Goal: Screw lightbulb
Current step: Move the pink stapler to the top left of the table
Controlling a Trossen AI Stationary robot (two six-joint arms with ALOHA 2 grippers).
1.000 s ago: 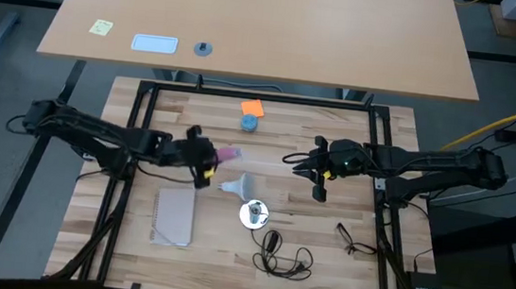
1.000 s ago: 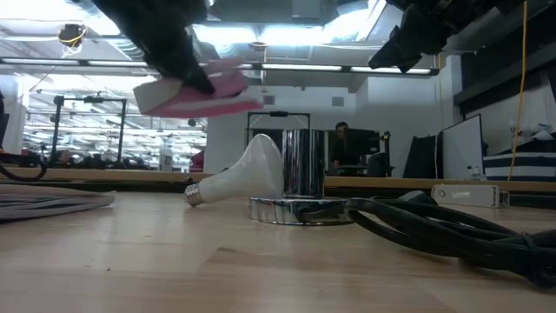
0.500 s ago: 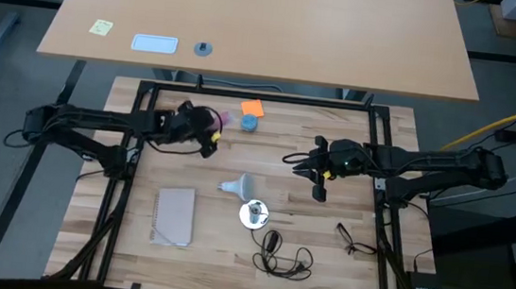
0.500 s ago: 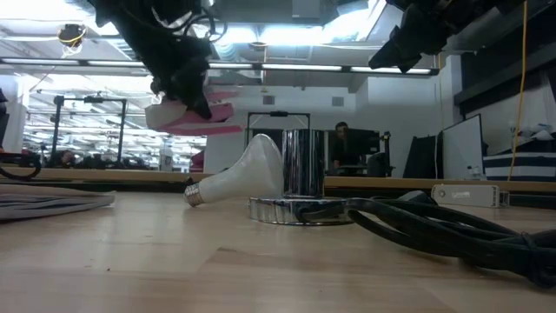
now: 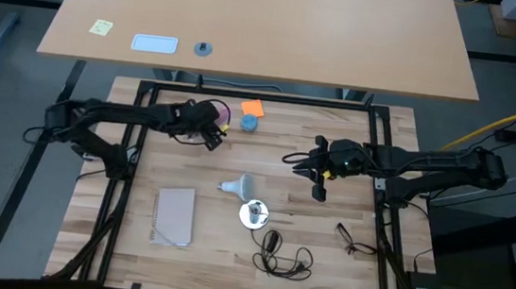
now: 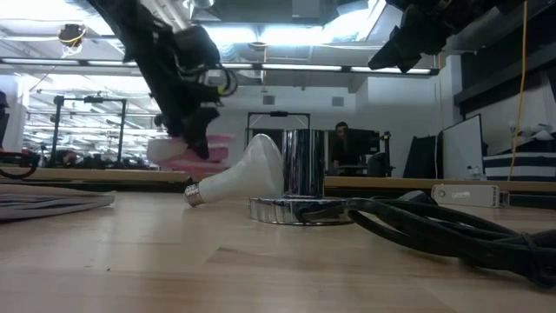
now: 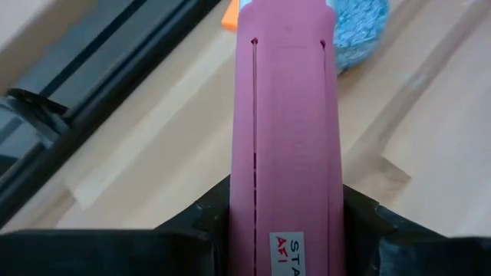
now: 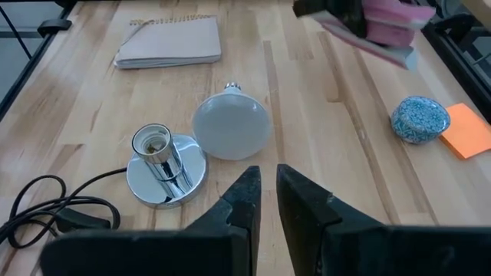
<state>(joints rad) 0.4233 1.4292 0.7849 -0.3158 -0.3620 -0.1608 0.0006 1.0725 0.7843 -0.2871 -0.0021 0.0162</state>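
The frosted white lightbulb (image 5: pixel 240 186) (image 8: pixel 230 126) lies on its side on the wooden table, its globe beside the shiny lamp base (image 5: pixel 253 213) (image 8: pixel 165 172) and its screw end (image 6: pixel 193 195) pointing away from it. My left gripper (image 5: pixel 214 129) hangs over the far left of the table, shut on a pink box (image 7: pixel 288 115) (image 6: pixel 187 155). My right gripper (image 8: pixel 265 184) hovers above the table, right of the bulb, with its fingers almost together and nothing between them. My left gripper pinches the pink box near its near end (image 7: pixel 288 218) between its two fingers (image 7: pixel 211 218), one on each long side. The fingers slant downward and lie along the box, which reaches out past them. The box is clear of the table.
A small blue round object (image 5: pixel 250 123) and an orange note (image 5: pixel 252 108) lie just beyond the pink box. A notebook (image 5: pixel 175 216) lies near left; the base's black cord (image 5: pixel 280 256) and a pair of glasses (image 5: pixel 351 239) lie near right.
My left gripper has swung with the pink box away from the bulb, toward the table's far edge and the blue object, and has come lower. The box stays in its hold. The bulb and lamp base have not moved.
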